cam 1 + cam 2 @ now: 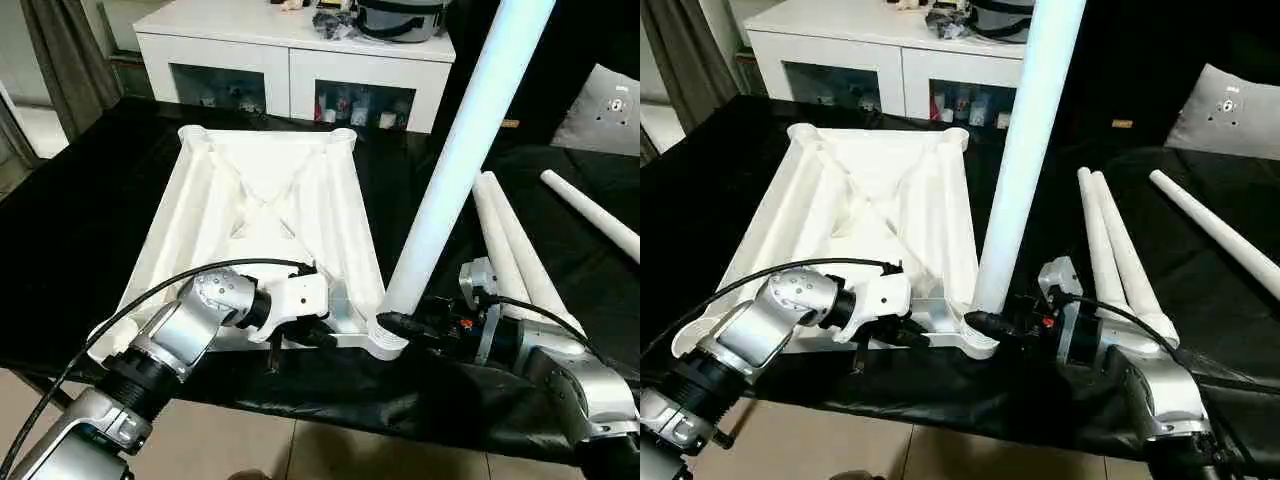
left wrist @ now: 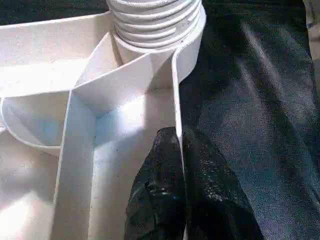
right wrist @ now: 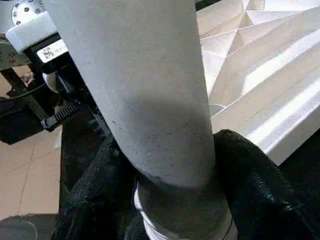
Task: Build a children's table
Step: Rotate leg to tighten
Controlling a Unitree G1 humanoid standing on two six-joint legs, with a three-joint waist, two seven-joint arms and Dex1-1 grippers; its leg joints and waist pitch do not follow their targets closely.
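1. The table top (image 1: 262,215) is laid ribbed side up on a black cloth (image 1: 80,215).
2. One leg (image 1: 462,155) is stood in its near corner socket (image 1: 385,343), clasped low by the right gripper (image 3: 172,200).
3. The near rim is pinched by the left gripper (image 2: 181,200).
4. Three legs (image 1: 515,255) are laid on the cloth beside; a white cabinet (image 1: 290,60) is seen behind.

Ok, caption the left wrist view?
Left gripper pinches the tabletop rim beside the leg threaded into its corner socket.
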